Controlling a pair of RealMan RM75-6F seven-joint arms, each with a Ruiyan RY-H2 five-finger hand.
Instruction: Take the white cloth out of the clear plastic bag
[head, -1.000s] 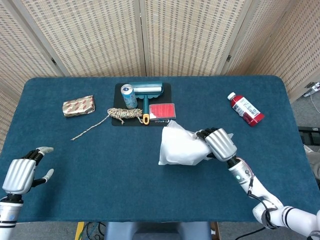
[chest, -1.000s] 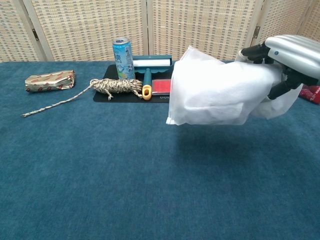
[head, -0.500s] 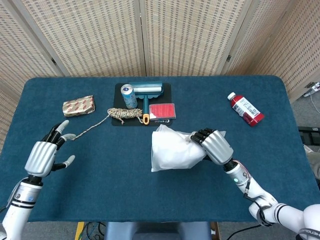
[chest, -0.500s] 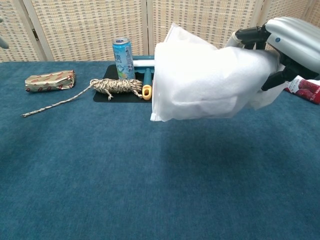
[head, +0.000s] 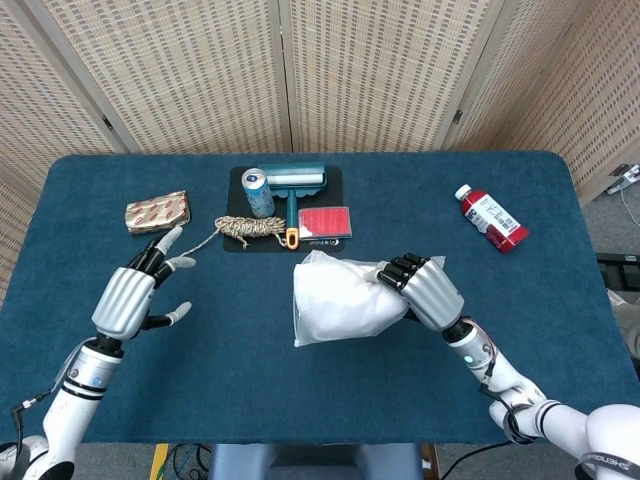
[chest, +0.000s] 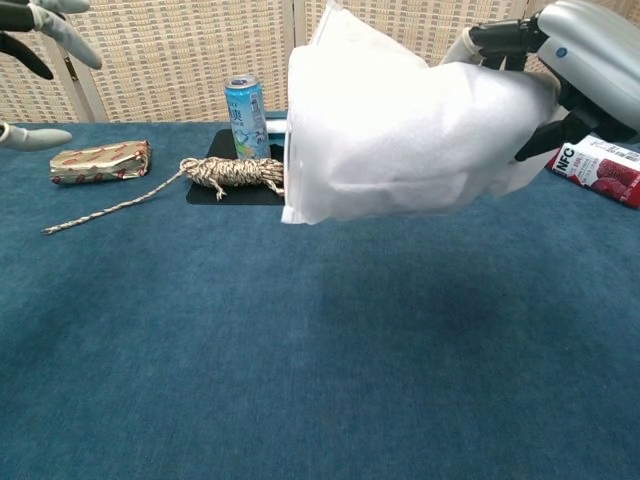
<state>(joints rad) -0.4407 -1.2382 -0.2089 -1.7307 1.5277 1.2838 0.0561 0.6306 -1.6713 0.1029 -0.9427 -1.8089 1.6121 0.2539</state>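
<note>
We're looking at one blue table (head: 560, 230) with a folding screen (head: 290, 70) behind it, and on top of it one of pretty much everything. Biggest thing in play is the single clear plastic bag (head: 340, 300) with the one white cloth (chest: 400, 140) packed inside it, held up off the table around the middle, a bit toward our right side. Our right hand (head: 428, 290) has its fingers curled around the bag's right end, so the bag sticks out to the left of that hand, and from the chest camera it hangs in the air in front of the stuff at the back. The cloth is fully inside the bag as far as we can tell.

Our left hand (head: 130, 298) is up over the left part of the table, fingers spread apart, holding nothing, well apart from the bag.

Then the rest: one black mat (head: 240, 185) at the back centre with one teal lint roller (head: 295, 183), one blue drink can (head: 257, 192) standing upright, one red card (head: 325, 222) and one coil of rope (head: 250, 228) whose loose end trails off the mat to the left. One foil-wrapped packet (head: 157, 211) sits to the left of that, and one red drink bottle (head: 491, 218) lies on its side far right.
</note>
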